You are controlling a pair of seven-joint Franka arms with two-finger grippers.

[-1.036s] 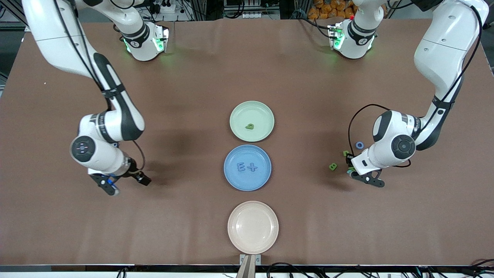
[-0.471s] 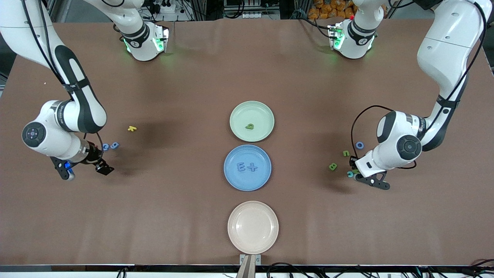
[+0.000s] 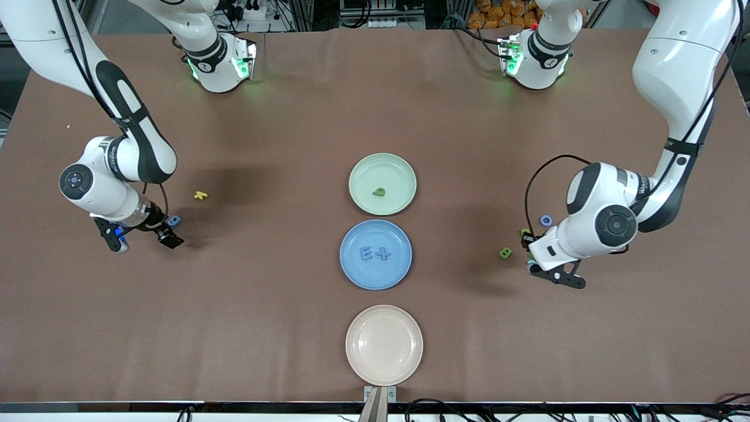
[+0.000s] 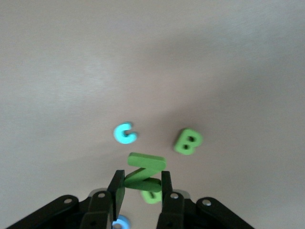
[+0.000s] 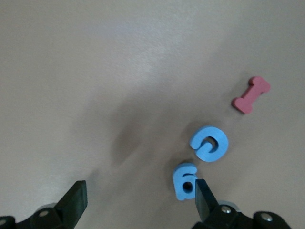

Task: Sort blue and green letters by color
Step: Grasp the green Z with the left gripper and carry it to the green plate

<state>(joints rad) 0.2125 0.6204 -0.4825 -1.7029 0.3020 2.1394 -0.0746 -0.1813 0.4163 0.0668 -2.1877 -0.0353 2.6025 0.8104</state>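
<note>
A brown matte table [image 3: 281, 328] fills the scene, with cables and equipment past its edge by the robots' bases. Three round plates sit in a row down its middle: a pale green plate [image 3: 366, 170] toward the bases' edge, a blue plate [image 3: 354, 269] in the centre, and a pale pink plate [image 3: 404, 357] close to the edge nearest the front camera. A small green letter [image 3: 379, 191] lies in the pale green plate; a light blue E [image 3: 365, 253] and a light blue plus sign [image 3: 383, 253] lie in the blue plate.

Toward the left arm's end of the table, the left gripper [image 4: 141, 183] has its fingers pinched on a green Z-shaped letter [image 4: 145, 171], held above the surface. Under it lie a light blue C [image 4: 125, 133], a green B [image 4: 187, 141], and another green piece [image 4: 151, 196] partly hidden by the fingers. A light blue ring-shaped O [image 3: 546, 220] lies near them, a little closer to the bases' edge.

Toward the right arm's end, the right gripper [image 5: 138, 200] hangs low over the surface with its fingers spread wide and nothing between them. Just under it lie a light blue 6 [image 5: 185, 180] and, touching it, a curled light blue piece [image 5: 209, 143]; a small red letter [image 5: 251, 95] lies near those. A small yellow letter [image 3: 201, 195] lies apart, toward the plates.
</note>
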